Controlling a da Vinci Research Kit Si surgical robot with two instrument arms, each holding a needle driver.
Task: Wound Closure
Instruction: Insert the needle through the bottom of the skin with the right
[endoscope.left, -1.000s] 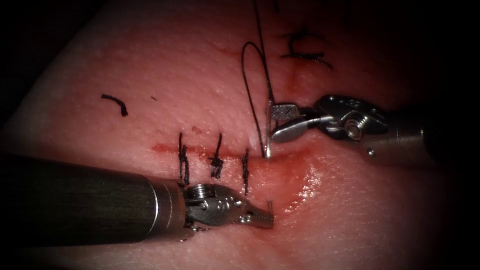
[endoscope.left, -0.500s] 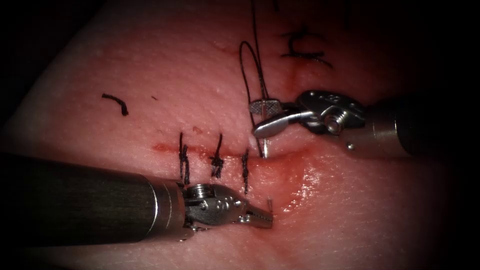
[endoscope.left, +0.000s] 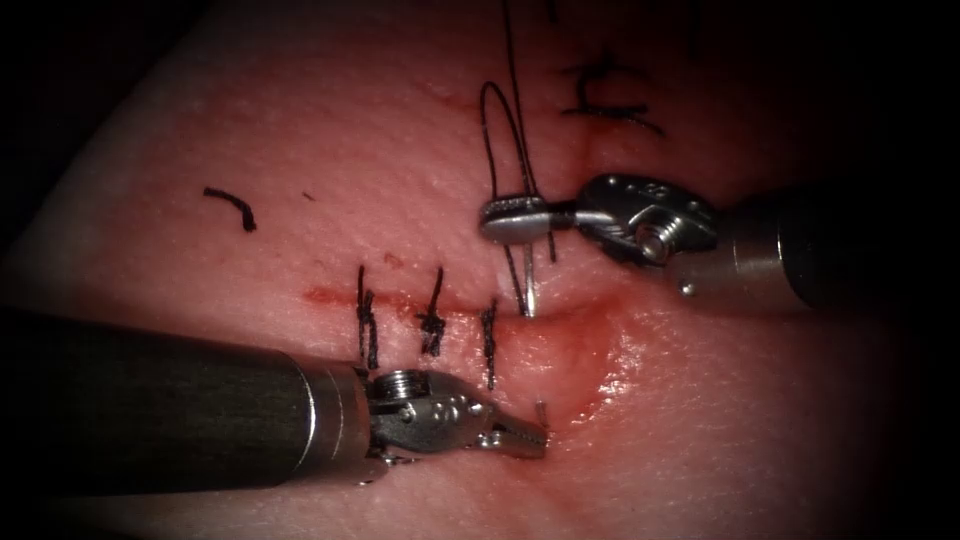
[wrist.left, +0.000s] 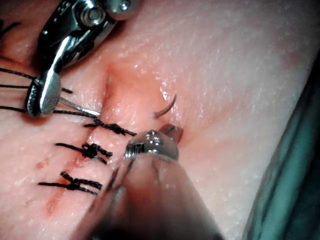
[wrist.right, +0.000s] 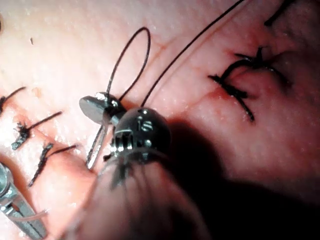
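Observation:
The curved needle (endoscope.left: 527, 290) sits in the tissue (endoscope.left: 330, 150) at the open right end of the cut. One end rises on the cut's far side and the other end (endoscope.left: 541, 409) sticks out on the near side. My right tool (endoscope.left: 505, 217) is shut on the far end, where the black thread (endoscope.left: 487, 130) loops past the jaws. In the left wrist view, needle steel (wrist.left: 75, 105) runs from the right tool (wrist.left: 40, 97) to the tissue. My left tool (endoscope.left: 530, 440) lies shut beside the near end (wrist.left: 167, 106); I cannot tell whether it touches.
Three black stitches (endoscope.left: 433, 325) cross the cut to the left of the needle. An older knotted stitch (endoscope.left: 605, 105) lies farther back, and a cut end of thread (endoscope.left: 232, 207) to the far left. Red fluid (endoscope.left: 590, 350) wets the tissue by the needle.
The right tool slid left along the far side of the cut and its open jaws closed on the needle's far end. The left tool stayed put.

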